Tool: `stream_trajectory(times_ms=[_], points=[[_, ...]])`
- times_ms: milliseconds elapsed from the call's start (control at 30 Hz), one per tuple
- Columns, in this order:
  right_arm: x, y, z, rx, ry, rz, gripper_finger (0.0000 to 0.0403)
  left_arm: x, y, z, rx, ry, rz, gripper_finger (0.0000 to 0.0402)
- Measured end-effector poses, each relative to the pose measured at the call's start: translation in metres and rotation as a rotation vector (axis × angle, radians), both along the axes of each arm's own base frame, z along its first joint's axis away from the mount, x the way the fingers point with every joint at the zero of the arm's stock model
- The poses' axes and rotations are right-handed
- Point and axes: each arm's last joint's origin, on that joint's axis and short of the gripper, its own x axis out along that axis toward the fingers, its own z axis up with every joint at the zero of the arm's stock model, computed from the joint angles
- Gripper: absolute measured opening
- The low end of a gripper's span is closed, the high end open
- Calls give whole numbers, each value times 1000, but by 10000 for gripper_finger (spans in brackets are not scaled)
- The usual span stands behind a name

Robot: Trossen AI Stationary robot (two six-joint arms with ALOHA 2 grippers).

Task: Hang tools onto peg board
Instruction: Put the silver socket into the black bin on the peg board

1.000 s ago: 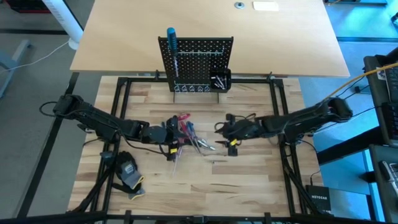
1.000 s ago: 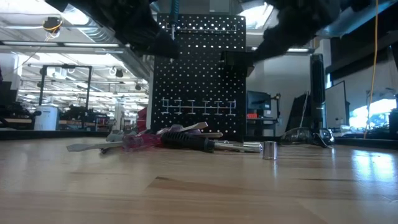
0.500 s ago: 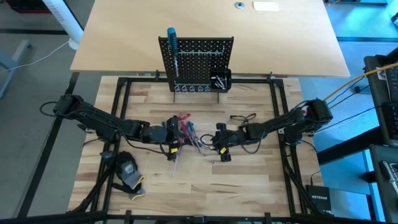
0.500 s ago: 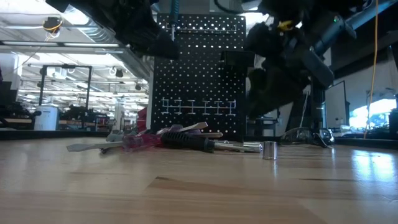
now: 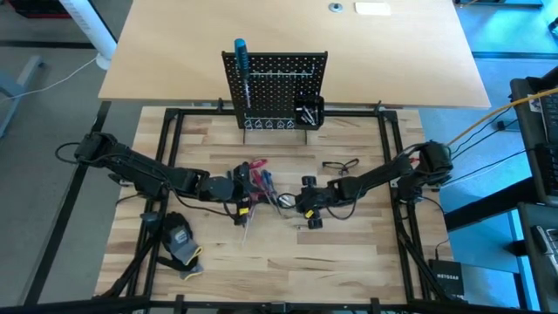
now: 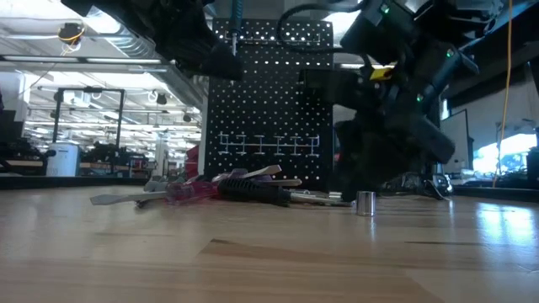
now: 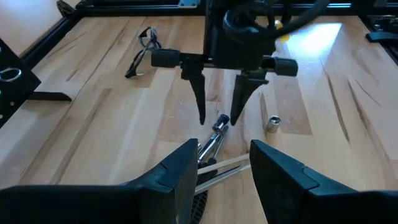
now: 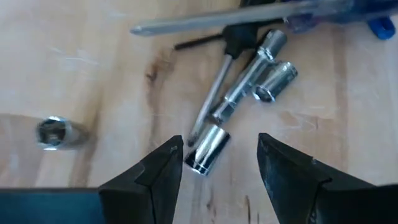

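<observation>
Wooden tabletop (image 5: pixel 349 253) at frame centre holds most tools (image 5: pixel 266 190) unhung, peg board (image 5: pixel 275 87) bearing one screwdriver (image 5: pixel 241 65), both grippers (image 5: pixel 307 208) spread apart.

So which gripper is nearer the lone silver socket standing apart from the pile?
The right gripper: it hangs open over the pile's edge, right beside the socket. The left gripper sits on the pile's far side, farther off.
</observation>
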Motion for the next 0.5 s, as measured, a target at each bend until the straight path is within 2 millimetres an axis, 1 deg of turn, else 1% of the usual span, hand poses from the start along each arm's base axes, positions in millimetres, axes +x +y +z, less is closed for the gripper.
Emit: stream_trajectory(times_ms=[267,500], points=[[-2,-3,-3,-40,26,-47,205,0,0,0,0,1,0,136],[-2,-16,-4,-33,46,-85,203,0,0,0,0,1,0,136]])
